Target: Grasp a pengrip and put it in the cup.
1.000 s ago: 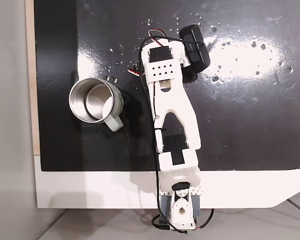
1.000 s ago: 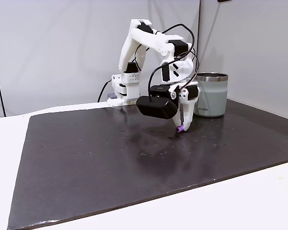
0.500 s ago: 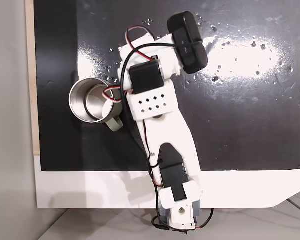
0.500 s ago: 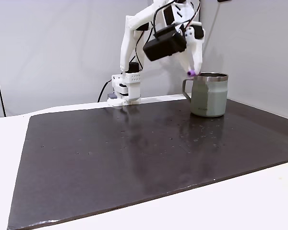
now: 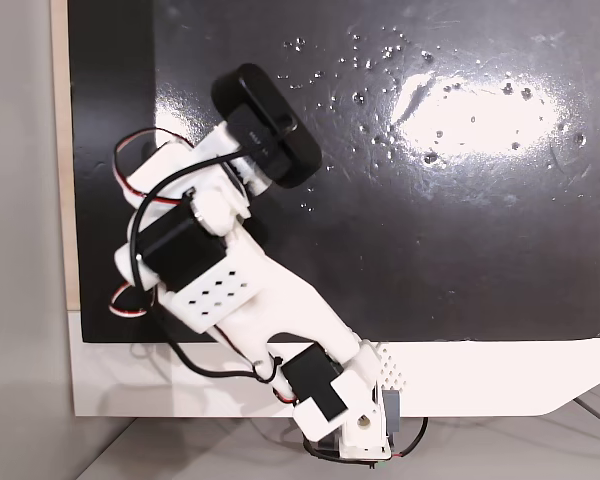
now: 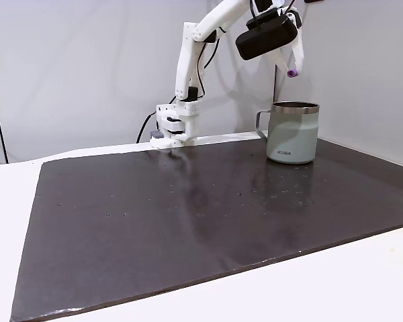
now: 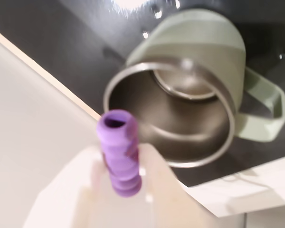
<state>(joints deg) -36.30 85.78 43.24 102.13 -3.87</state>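
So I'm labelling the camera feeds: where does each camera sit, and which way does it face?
A fixed view: straight above, looking down on the black mat; the arm shows.
Another fixed view: low, across the table from the arm's base, facing the wall; the claw hangs above the cup.
Wrist view: on the claw, looking down into the cup past the pengrip.
The last two share cup and pengrip.

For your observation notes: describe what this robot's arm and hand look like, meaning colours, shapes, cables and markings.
The arm is white moulded plastic with black servo blocks. One panel carries a grid of small holes. Thin black cables and red-and-white wires loop along it. A rounded black camera sits near the wrist. The hand ends in slim, tapering white fingers.
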